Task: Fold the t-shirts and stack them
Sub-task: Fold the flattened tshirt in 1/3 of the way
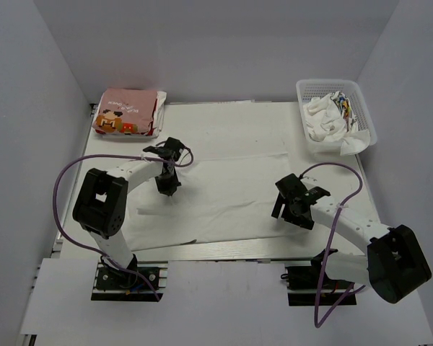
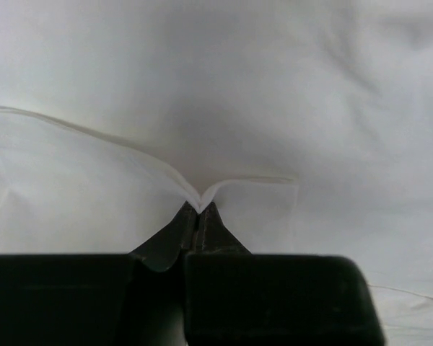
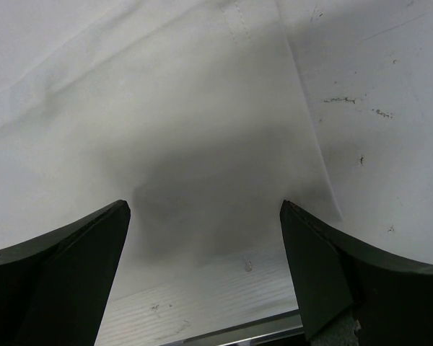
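On worktop (image 1: pixel 224 119) centre: white tee (image 1: pixel 231 194) spread flat. Left pincer (image 2: pixel 199 212) clenched on a pinched-up fold of it, jaws fully together. Right pincer (image 3: pixel 203 207) spread wide, grasping nothing, above the tee's right edge; contact with cloth cannot be told. Pink tee (image 1: pixel 126 112) lies folded at far-left corner. Basket (image 1: pixel 325 81) at far right.
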### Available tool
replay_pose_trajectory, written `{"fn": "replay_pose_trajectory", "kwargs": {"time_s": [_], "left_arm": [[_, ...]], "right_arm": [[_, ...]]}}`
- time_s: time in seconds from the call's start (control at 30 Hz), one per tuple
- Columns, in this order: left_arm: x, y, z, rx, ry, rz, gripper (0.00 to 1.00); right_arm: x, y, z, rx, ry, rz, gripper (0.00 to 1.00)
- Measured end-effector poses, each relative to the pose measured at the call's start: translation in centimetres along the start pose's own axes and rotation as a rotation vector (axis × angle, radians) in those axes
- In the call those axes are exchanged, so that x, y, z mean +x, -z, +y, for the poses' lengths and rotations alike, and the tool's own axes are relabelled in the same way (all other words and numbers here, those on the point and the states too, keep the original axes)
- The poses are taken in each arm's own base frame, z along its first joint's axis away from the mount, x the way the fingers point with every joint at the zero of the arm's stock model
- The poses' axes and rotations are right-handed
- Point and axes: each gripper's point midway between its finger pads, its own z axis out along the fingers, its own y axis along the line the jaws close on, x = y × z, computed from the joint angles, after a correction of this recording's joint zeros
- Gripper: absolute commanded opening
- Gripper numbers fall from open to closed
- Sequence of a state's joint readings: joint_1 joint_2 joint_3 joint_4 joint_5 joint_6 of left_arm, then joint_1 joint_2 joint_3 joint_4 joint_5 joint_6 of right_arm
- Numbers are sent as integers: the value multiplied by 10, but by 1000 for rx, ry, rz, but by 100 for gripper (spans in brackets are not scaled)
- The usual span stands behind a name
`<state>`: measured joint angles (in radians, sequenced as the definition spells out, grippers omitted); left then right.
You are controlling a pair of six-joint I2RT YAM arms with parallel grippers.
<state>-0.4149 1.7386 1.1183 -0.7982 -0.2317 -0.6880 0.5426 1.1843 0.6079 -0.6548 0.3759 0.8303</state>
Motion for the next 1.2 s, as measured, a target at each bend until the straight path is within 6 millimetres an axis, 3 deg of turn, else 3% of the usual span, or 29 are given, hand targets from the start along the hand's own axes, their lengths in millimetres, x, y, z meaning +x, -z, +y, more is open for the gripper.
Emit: {"fn": "replay_pose_trajectory", "kwargs": {"time_s": [0.47,0.5,0.53,0.57,0.63,0.73,0.77,0.97,1.1,1.2], "left_arm": [[-7,9,-45,205,-204,-61,2],[-7,10,-47,209,-216,-65,10],[-6,10,-48,209,-224,-66,40],[-5,10,-48,205,-239,-69,60],[-4,9,-48,195,-249,-71,84],[-11,13,-48,182,-253,-93,99],[-14,15,-49,183,-251,-102,99],[-65,44,-64,203,-214,-241,99],[-123,71,-74,175,-163,-380,99],[-167,78,-86,154,-128,-454,99]], "right_arm": [[-6,-1,17,-72,-5,-14,90],[-6,-1,18,-79,-2,-16,90],[-7,-2,19,-83,1,-18,90],[-7,-2,20,-88,4,-19,90],[-9,-2,22,-95,9,-26,90],[-11,-2,23,-103,24,-36,90],[-12,-2,24,-105,27,-38,90],[-27,9,33,-149,39,-93,90],[-46,18,45,-193,29,-156,90],[-62,26,54,-216,14,-205,90]]}}
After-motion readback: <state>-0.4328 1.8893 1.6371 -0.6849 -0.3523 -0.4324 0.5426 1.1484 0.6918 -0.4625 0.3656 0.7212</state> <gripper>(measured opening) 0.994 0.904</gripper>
